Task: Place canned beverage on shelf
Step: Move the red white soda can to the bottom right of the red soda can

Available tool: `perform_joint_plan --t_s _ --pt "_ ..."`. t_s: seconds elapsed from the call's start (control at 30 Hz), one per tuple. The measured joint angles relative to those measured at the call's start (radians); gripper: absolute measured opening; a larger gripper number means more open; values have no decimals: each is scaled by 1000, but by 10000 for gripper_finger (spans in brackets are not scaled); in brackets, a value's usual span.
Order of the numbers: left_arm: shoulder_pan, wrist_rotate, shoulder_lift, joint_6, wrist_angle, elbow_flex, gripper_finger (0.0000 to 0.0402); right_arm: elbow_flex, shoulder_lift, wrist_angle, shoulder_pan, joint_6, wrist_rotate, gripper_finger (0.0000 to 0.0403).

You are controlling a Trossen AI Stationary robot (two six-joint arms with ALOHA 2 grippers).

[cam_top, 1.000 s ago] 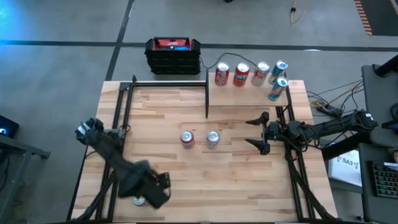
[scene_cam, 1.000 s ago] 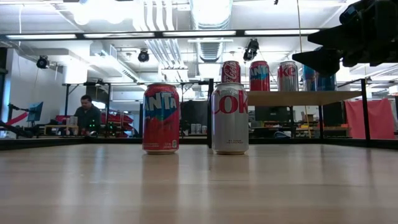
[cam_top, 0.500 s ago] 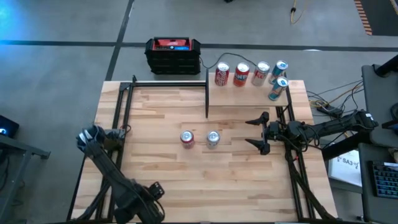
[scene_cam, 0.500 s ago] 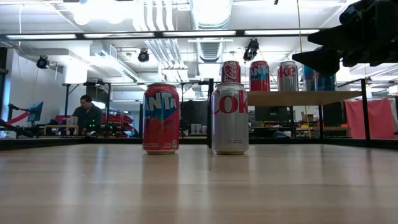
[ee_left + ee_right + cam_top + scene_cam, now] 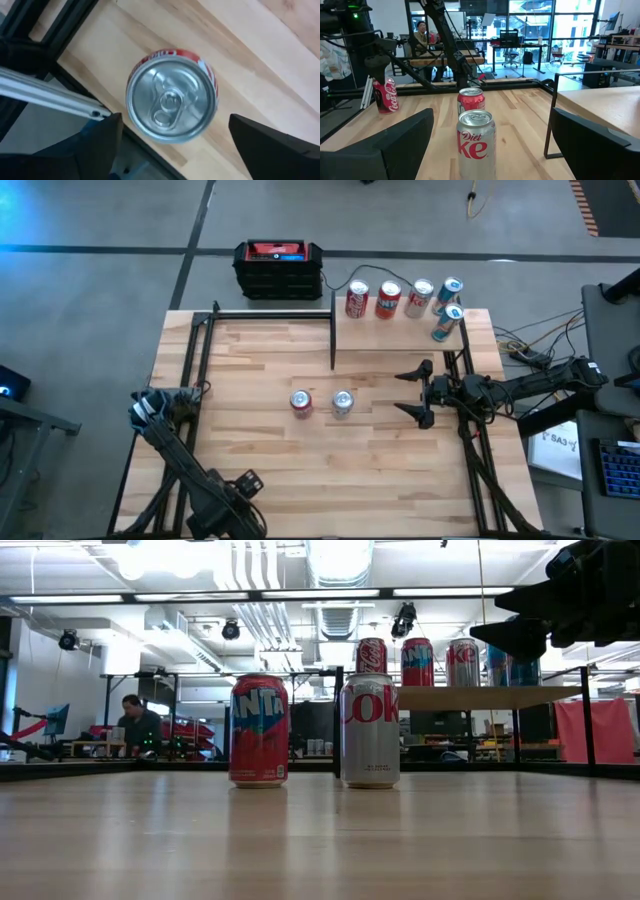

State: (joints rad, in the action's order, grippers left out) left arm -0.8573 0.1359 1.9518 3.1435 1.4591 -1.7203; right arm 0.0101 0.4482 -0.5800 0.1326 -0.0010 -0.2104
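A red cola can (image 5: 171,99) stands upright at the table's near left corner, also visible in the right wrist view (image 5: 385,95). My left gripper (image 5: 175,119) hangs over it, pointing down and open, with a finger on each side of the can top and a gap to each. In the high view the left gripper (image 5: 232,506) hides the can. The shelf (image 5: 400,337) at the far right carries several cans. My right gripper (image 5: 418,392) waits open and level by the table's right edge.
A red Fanta can (image 5: 301,402) and a silver Diet Coke can (image 5: 342,403) stand mid-table, straight in front of my right gripper. A black-and-red box (image 5: 279,268) sits beyond the far edge. Black frame posts (image 5: 333,330) edge the shelf. A person (image 5: 131,721) sits far behind.
My left gripper has gone toward the table's near left corner and sunk over the red cola can, rolling its wrist as it went. The can showed beside it in the high view a second ago and is now covered by it.
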Motion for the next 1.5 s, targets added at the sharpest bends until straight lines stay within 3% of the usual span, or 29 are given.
perform_joint_plan --t_s 0.33,0.6,0.97,1.27,1.5 --pt "1 5 -4 0 -11 50 251 0 0 0 0 0 0 383" --pt "0 1 3 -39 5 52 249 0 0 0 0 0 0 383" --pt "-2 -181 9 -547 58 55 246 0 0 0 0 0 0 383" --pt "3 -537 17 -1069 50 59 243 0 0 0 0 0 0 383" --pt "40 -584 16 -1422 36 57 242 0 0 0 0 0 0 383"
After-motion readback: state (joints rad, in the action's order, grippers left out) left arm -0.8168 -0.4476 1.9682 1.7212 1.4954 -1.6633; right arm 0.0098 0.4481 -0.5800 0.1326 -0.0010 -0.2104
